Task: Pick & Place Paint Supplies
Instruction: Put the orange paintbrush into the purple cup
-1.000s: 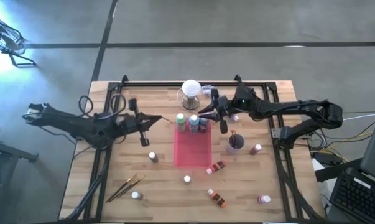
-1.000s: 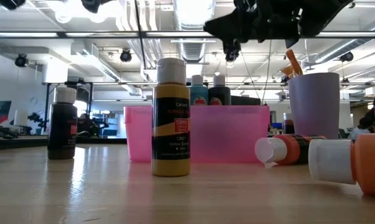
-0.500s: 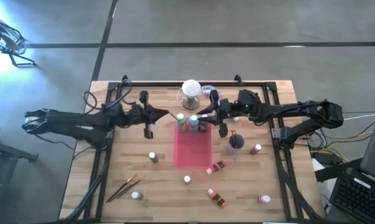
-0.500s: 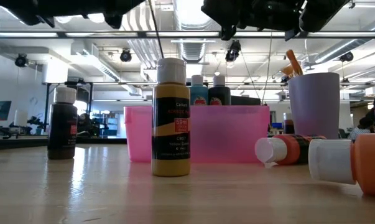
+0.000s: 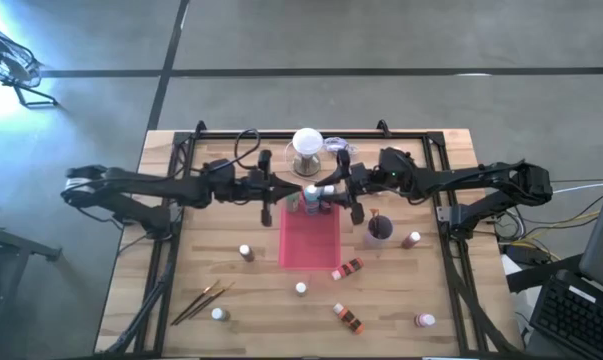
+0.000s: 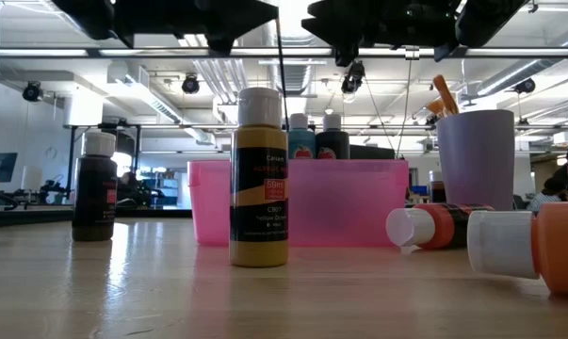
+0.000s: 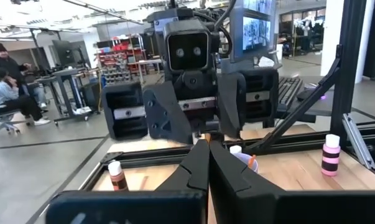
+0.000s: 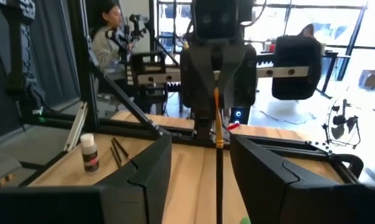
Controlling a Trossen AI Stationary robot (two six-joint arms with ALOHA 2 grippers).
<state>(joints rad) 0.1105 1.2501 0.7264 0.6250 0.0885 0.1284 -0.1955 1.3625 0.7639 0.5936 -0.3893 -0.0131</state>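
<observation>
Step in hand, as judged: a brush handover in the air above the far end of the pink tray (image 5: 311, 245).

- The left gripper (image 7: 207, 149) has its fingers pinched together on a thin brush (image 8: 217, 127).
- The right gripper (image 8: 199, 140) faces it head-on with its fingers partly open. The brush runs between them, touching neither.
- Other supplies: three bottles (image 5: 309, 196) stand inside the tray's far end. A purple cup (image 5: 379, 230) just right of the tray holds another brush. Two more brushes (image 5: 205, 299) lie well off the tray's near left corner.

To do the step well, the right fingers should close squarely on the handle, which sits off-centre in the gap. The left grip should let go only once the right grip is firm. A thin handle may pivot or slip if pinched near its end.

What each view adds:
- The right wrist view best shows the brush and the spread of the right fingers.
- The left wrist view confirms the pinch but hides most of the handle.
- The high view places both grippers over the tray's far end; the brush is too thin to make out there.
- The low view shows the arms' dark undersides and the thin brush above the tray.
</observation>
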